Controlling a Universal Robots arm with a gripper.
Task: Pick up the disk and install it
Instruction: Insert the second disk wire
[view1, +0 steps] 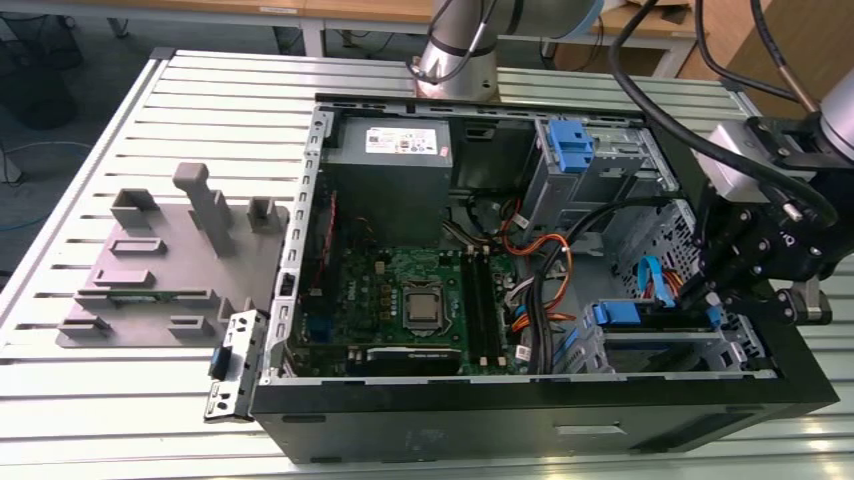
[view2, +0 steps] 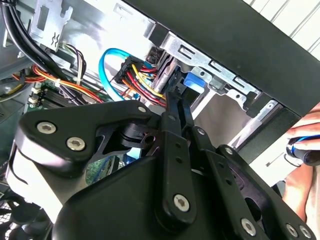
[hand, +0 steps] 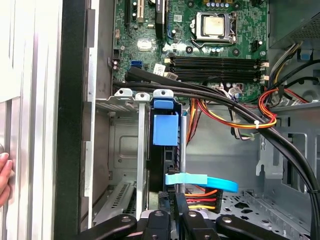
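- Slatted aluminium table top (view1: 174, 100) carries an open black tower computer case (view1: 534, 430) lying on its side, with a grey moulded fixture plate (view1: 160, 270) beside it at the exterior view's left.
- Nearest in the first wrist view, the black robot gripper (hand: 173, 222) sits right at the end of the disk (hand: 164, 129). Whether the claw is clamped on it or slack cannot be told.
- That disk stands edge-on in the silver metal drive cage (hand: 122, 100), in the case corner at the exterior view's lower right. Its dark edge and a bright blue plastic rail with a square tab face the camera, and no label face is turned into sight.
- Just beside it a flat light-blue data cable (hand: 200, 181) crosses red, orange and yellow wires.
- Farther in lies the green motherboard (view1: 400, 290).
- Farthest, a grey power-supply box (view1: 390, 170) bears a white sticker (view1: 407, 142), its print too small to read.
- Clear of the case's outer wall a person's hand (hand: 4, 175) holds a black object.
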